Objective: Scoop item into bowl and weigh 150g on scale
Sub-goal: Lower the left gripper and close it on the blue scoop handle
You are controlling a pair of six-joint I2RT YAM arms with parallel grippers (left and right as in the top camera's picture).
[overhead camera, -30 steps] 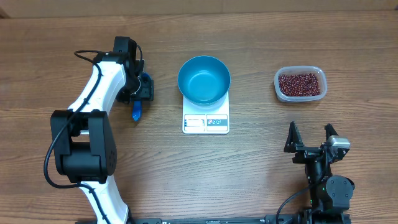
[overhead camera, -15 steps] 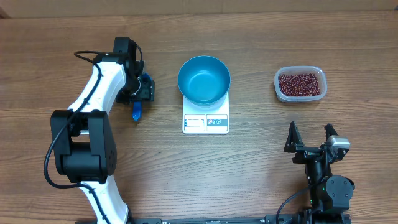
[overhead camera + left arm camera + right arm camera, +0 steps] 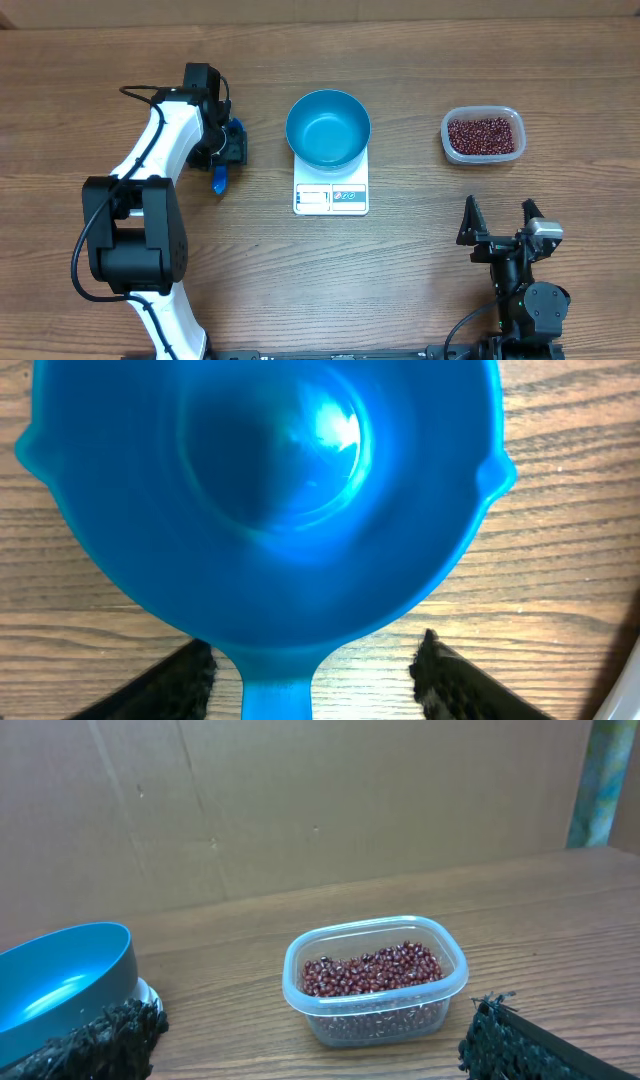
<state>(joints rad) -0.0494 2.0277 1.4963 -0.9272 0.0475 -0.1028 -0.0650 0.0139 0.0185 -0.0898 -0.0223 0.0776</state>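
The surface point(image 3: 320, 290) carries everything. The bowl point(image 3: 328, 128) sits empty on the scale point(image 3: 331, 198), to the right of your left tool point(image 3: 315, 660), so each scoopful should register. The clear tub point(image 3: 445, 135) lies ahead of your right tool point(image 3: 498, 205), which hangs spread wide, holding nothing. Your left tool straddles the scoop point(image 3: 265, 510) handle, spread, not yet pinching. The beans point(image 3: 484, 135) all lie in the tub.

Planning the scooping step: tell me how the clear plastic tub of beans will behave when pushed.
The clear rectangular plastic tub looks thin-walled, so it probably flexes under squeezing. Unanchored on the smooth wooden table, it may slide rather than tip. Its loose red-brown beans would likely shift and roll.
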